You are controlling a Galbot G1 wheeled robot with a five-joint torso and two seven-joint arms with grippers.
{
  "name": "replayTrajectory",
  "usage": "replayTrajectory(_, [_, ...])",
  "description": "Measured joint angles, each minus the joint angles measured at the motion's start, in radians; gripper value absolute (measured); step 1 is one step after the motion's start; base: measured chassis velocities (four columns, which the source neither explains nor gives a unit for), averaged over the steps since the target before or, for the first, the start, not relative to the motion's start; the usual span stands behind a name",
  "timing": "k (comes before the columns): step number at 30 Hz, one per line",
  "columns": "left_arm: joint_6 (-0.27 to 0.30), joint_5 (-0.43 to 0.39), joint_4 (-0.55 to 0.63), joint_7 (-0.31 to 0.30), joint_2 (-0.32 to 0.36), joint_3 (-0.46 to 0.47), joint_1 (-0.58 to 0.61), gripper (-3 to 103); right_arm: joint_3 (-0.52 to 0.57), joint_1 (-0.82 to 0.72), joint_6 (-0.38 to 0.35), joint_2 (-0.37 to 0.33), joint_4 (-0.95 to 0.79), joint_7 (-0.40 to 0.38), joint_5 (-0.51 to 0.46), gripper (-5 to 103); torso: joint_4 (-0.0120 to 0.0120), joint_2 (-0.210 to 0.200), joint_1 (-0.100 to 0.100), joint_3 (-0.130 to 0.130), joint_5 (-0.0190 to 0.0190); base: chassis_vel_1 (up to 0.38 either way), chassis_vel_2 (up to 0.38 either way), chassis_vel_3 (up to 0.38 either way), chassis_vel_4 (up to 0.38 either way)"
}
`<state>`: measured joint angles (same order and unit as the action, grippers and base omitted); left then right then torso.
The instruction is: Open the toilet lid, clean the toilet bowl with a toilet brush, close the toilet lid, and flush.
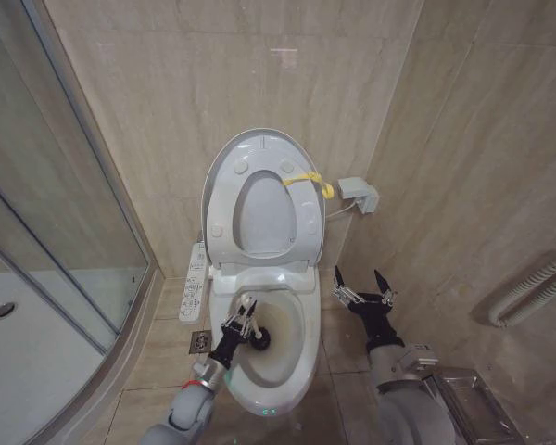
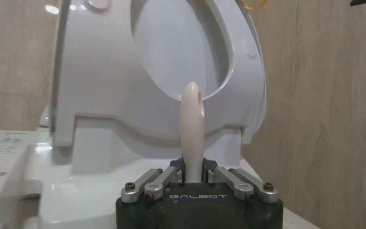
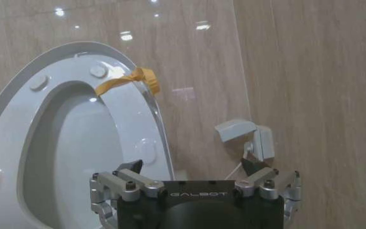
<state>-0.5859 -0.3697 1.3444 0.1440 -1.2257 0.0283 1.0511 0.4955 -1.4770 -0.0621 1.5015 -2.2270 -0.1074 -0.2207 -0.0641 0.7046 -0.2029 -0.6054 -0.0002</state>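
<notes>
scrubbing: left end effector (image 1: 246, 315) pinching toilet brush (image 1: 257, 335) inside toilet bowl (image 1: 296, 357)
idle: right end effector (image 1: 362, 284) spread, beside bowl
done: toilet lid (image 1: 262, 153) raised
left: closing, flushing

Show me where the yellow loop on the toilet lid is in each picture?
Head view: the yellow loop hangs at the raised toilet lid's right edge, near the wall box.
Left wrist view: a bit of it peeks in at the top, right of the lid.
Right wrist view: it crosses the lid's upper rim.
Shared landmark: the upright lid and seat.
</notes>
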Motion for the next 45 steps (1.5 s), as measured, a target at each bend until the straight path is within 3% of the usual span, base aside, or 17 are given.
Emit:
replayTrajectory(9, [-0.001,0.003,0.011,-0.009,-0.007,0.012,-0.007,18,0.000,0.000,0.000,0.000,0.000,0.000,0.000,100,0.0001,0.000,0.000,0.000,0.0001,0.000,0.000,0.000,0.000])
replayTrajectory(15, [0.007,0.018,0.089,-0.044,-0.018,0.017,-0.017,18,0.000,0.000,0.000,0.000,0.000,0.000,0.000,100,-0.0002,0.000,0.000,0.000,0.0003,0.000,0.000,0.000,0.000])
replayTrajectory(22, [0.004,0.103,0.276,-0.066,-0.002,0.028,0.101,18,0.000,0.000,0.000,0.000,0.000,0.000,0.000,100,0.0001,0.000,0.000,0.000,0.0003,0.000,0.000,0.000,0.000])
replayTrajectory(45, [0.035,0.148,0.583,-0.112,0.084,0.124,0.324,18,0.000,0.000,0.000,0.000,0.000,0.000,0.000,100,0.0001,0.000,0.000,0.000,0.0003,0.000,0.000,0.000,0.000])
